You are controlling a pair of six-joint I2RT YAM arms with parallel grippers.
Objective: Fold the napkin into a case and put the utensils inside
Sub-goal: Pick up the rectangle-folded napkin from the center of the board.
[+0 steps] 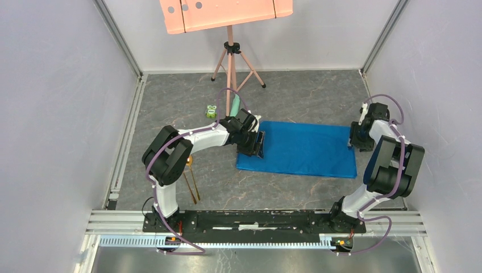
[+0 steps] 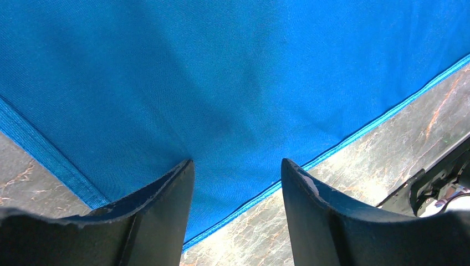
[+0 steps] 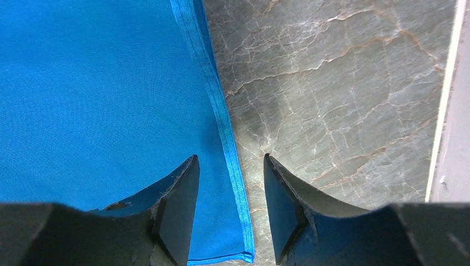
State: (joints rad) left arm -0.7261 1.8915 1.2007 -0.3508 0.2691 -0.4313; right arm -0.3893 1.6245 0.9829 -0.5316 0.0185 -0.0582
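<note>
1. The napkin looks light and limp and would likely sag when lifted. The stitched hem near a corner seems the best place to pinch it.
2. It is bright blue and lies flat as a wide rectangle mid-table.
3. The left gripper hovers at its 9 o'clock edge with fingers spread, grasping nothing. The right gripper, also released, straddles the 3 o'clock hem.
4. The utensils lie at 8 o'clock, well apart.

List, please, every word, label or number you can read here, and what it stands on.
None can be read in any view. The salmon-pink flat board shows only dark dots; the bright blue cloth napkin is plain.
</note>
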